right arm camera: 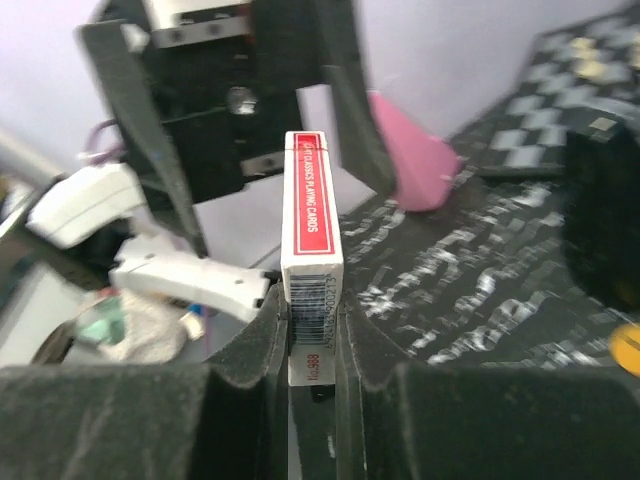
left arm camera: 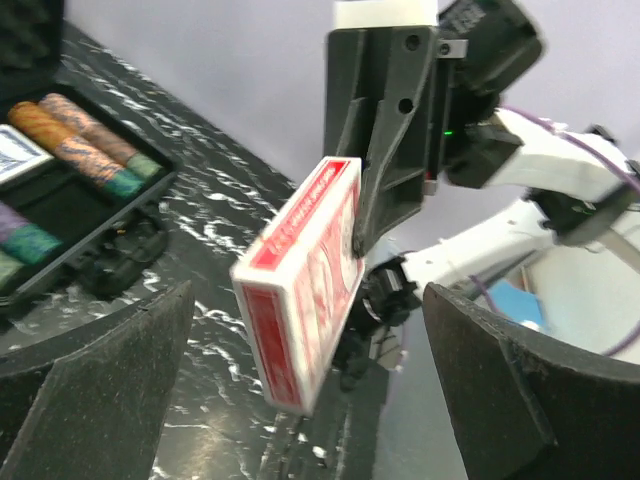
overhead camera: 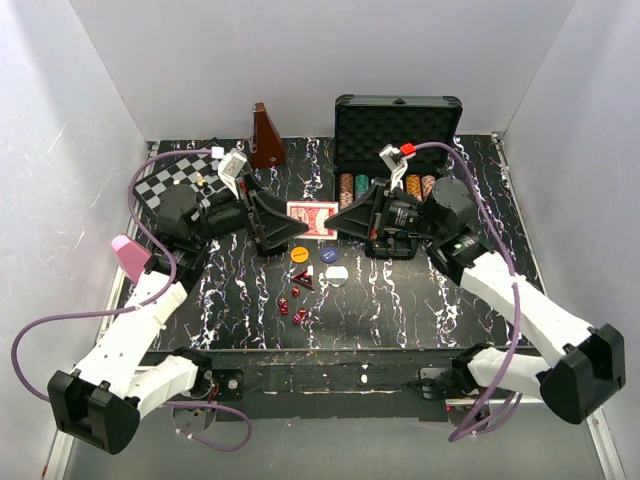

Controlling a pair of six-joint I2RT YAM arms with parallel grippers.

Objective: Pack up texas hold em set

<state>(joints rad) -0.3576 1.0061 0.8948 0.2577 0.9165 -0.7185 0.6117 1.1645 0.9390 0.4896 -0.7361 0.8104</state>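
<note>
**Over the marbled black table, a card deck hung between two arms**

White walls enclosed the table (overhead camera: 400,300). At the centre of the top view, the right end effector (right arm camera: 312,310) was clenched on the right end of the red card deck (right arm camera: 312,215). Its pads pressed the two broad faces, and the box was held flat in the air, a broad face up. Facing it, the left end effector (left arm camera: 305,385) stood wide open. Its fingers were spread clear on either side of the deck and gripped nothing.

Behind the right arm, in the upper right of the top view, the black case (overhead camera: 398,120) lay open with its chip rows (overhead camera: 353,185) seated in the foam. The dice (overhead camera: 297,315) and the round buttons (overhead camera: 329,255) lay loose on the table, below centre.

The step in hand looked like carrying the deck to the case. The grip sat at the right end of the box, so the free left end could swing. The left arm would do best to back straight off without brushing it. The right arm should turn slowly, keep the deck level over its slot, and let go only once it was seated.
</note>
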